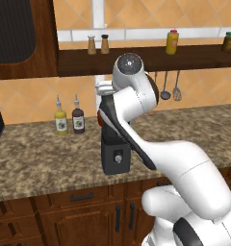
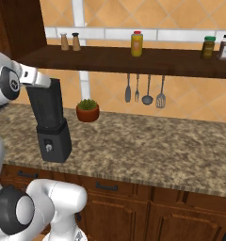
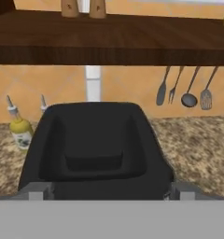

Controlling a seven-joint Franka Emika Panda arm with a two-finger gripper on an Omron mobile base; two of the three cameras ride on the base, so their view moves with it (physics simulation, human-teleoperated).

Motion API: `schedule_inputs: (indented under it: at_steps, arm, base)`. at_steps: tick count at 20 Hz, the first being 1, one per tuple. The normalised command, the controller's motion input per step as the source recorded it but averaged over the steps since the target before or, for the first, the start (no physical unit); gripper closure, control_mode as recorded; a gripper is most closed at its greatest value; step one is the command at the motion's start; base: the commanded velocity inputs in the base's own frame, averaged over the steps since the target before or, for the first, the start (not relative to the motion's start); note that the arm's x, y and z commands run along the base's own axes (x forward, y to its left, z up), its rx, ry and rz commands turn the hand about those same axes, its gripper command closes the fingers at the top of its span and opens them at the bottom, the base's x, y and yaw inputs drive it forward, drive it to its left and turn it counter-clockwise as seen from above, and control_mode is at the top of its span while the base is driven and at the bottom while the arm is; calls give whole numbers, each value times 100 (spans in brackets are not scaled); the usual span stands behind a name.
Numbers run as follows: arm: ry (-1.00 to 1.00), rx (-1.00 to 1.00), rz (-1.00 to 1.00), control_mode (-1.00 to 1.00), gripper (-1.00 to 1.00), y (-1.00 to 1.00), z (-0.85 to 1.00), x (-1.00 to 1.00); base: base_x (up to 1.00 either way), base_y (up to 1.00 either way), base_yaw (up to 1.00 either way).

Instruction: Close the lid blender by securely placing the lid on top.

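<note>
Blender (image 1: 116, 158) stands on the counter (image 1: 35, 161), near the front edge, two sauce bottles (image 1: 69, 119) well behind it to the left. Gripper (image 1: 104, 88) sits right at the top of the jar; the right base view has it (image 2: 37, 78) over the jar's rim as well.

Claw is wide: in the hand view the fingertips (image 3: 37, 191) stand far apart at the lower corners, one each side of the dark square top. Nothing looks pinched between them.

Lid (image 3: 93, 128) appears to be lying on the jar mouth, a rounded black square with a recess in the middle, roughly centred. Hedge: it's black on black and the arm blocks the jar top in the left base view, so I can't tell whether it's seated flush or riding on one edge.

How I'd handle this step:
- Treat it as placed but unverified.
- Lift straight up along the jar axis, no sideways drift, so a finger doesn't drag a lid edge.
- Keep the claw wide until the tips clear the rim.
- Watch the shelf (image 3: 109, 46) above; headroom looks limited.
- Once clear, check all four corners from the right base view. If one sits high, close the claw and press down flat at the centre.
</note>
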Motion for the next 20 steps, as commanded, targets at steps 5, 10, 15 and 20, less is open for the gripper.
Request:
schedule_inputs:
  at_steps: [5, 10, 15, 20]
  arm:
    - [-26, 0, 3, -100, -100, -19, 0, -61]
    - [-38, 10, 1, -100, -100, -75, 0, -100]
    - [-27, 17, 0, -100, -100, -100, -1, -100]
    - [-11, 9, 0, -100, -100, -100, -30, -100]
  base:
    - [0, 0, 0]
    - [0, 0, 0]
    - [0, 0, 0]
    - [0, 0, 0]
